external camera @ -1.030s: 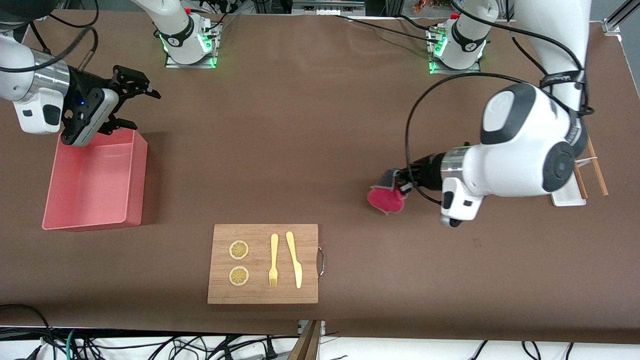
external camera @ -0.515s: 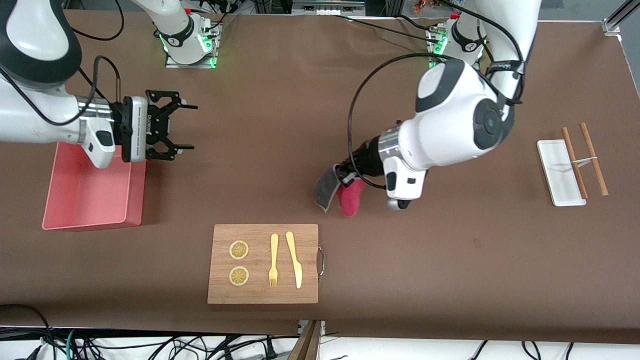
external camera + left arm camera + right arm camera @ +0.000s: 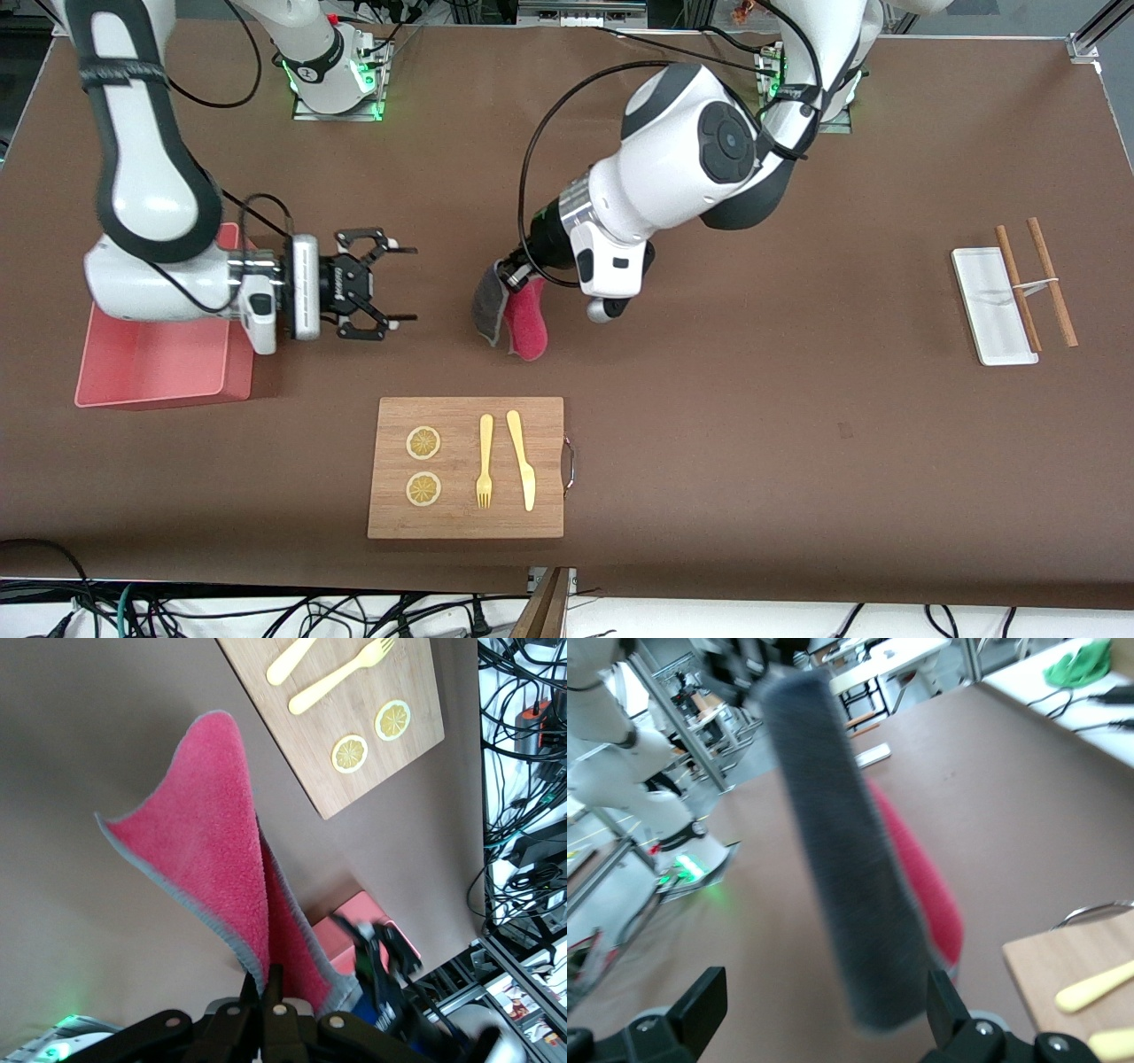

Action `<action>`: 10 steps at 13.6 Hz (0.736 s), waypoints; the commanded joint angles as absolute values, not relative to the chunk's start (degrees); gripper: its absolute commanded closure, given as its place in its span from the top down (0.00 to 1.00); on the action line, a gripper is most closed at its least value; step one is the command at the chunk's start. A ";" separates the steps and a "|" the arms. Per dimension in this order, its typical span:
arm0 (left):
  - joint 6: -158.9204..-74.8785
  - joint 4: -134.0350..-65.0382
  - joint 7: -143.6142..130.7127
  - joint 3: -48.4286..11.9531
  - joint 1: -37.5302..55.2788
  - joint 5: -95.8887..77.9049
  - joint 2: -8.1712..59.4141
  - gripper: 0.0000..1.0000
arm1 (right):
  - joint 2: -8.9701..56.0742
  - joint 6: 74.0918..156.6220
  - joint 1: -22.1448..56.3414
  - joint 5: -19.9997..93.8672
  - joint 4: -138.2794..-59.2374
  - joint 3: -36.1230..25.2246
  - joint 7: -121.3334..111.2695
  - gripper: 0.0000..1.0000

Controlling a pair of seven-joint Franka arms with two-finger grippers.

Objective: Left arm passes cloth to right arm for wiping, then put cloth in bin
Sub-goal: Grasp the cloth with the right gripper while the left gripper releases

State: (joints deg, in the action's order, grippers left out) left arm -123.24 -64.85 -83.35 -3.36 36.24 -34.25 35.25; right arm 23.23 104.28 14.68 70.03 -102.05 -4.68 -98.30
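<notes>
The cloth (image 3: 523,317), magenta on one side and dark grey on the other, hangs folded from my left gripper (image 3: 513,278), which is shut on its top edge over the bare tabletop. In the left wrist view the cloth (image 3: 208,859) droops from the pinched fingertips of the left gripper (image 3: 271,981). My right gripper (image 3: 400,283) is open and level, pointing at the cloth a short gap away. In the right wrist view the cloth's grey face (image 3: 833,859) fills the space ahead of the right gripper (image 3: 824,1001). The pink bin (image 3: 151,359) sits at the right arm's end, under that arm's wrist.
A wooden board (image 3: 549,416) with two lemon slices (image 3: 423,443), a yellow fork (image 3: 485,461) and a yellow knife (image 3: 522,461) lies nearer the front camera than the cloth. A long white tray (image 3: 988,306) crossed by brown chopsticks (image 3: 1051,282) sits at the left arm's end.
The left arm has carried the cloth across the table toward the right arm's end. The right gripper has left the bin and swung level toward the cloth, staying open.
</notes>
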 commanded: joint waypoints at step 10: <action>-128.50 -65.30 -86.92 -2.37 38.15 -34.98 34.98 0.00 | 28.04 115.84 23.55 84.38 -101.78 -4.83 -106.77 0.77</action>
